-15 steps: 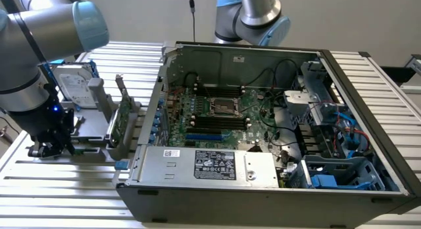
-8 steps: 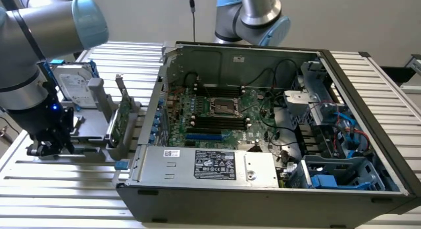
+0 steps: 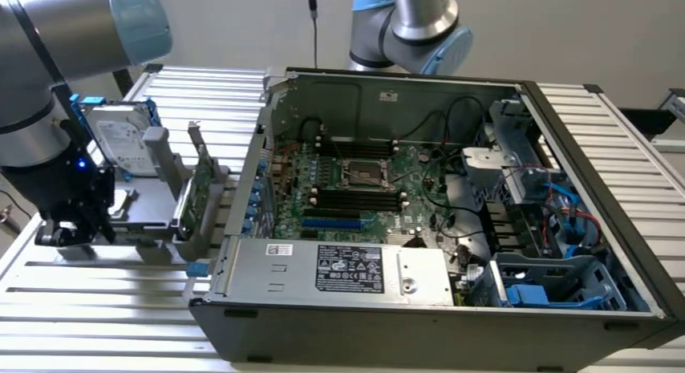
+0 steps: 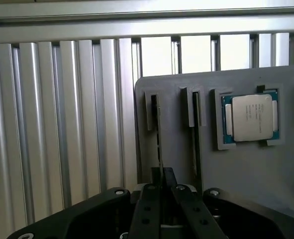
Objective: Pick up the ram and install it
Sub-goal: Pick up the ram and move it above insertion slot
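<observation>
The tool (image 4: 161, 191) is clenched on the thin ram (image 4: 159, 144), which stands edge-on in a slot of the grey holder (image 4: 246, 174), at the case's (image 3: 428, 321) nine o'clock in the exterior view; the CPU's (image 4: 251, 117) print is unreadable.

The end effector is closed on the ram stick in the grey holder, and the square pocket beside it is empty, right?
Not empty: the wrist view shows a silver-topped chip in that pocket. The end effector is closed on the ram stick in the grey holder.
</observation>
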`<state>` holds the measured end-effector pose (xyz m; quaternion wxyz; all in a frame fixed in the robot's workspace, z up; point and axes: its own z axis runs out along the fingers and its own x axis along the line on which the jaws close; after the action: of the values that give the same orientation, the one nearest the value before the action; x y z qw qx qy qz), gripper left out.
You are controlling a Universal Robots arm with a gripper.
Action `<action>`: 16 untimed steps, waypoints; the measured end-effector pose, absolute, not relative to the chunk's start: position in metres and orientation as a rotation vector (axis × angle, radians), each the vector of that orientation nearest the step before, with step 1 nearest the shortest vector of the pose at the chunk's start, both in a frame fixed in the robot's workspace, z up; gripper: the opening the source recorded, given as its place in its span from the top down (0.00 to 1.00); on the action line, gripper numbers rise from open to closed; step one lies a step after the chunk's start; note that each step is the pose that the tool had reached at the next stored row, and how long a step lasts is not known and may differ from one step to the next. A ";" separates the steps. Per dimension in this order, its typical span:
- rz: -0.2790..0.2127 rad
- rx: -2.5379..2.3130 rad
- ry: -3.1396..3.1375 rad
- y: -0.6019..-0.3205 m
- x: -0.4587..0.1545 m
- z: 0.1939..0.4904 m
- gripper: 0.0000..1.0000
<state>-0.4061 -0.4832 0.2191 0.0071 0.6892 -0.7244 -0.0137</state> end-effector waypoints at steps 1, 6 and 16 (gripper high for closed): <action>-0.043 2.155 -2.265 -0.483 -0.406 0.224 0.86; -0.043 2.156 -2.266 -0.483 -0.406 0.246 0.86; -0.053 2.162 -2.267 -0.484 -0.386 0.290 0.86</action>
<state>-0.3856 -0.4836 0.2901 0.0041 0.6900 -0.7236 -0.0170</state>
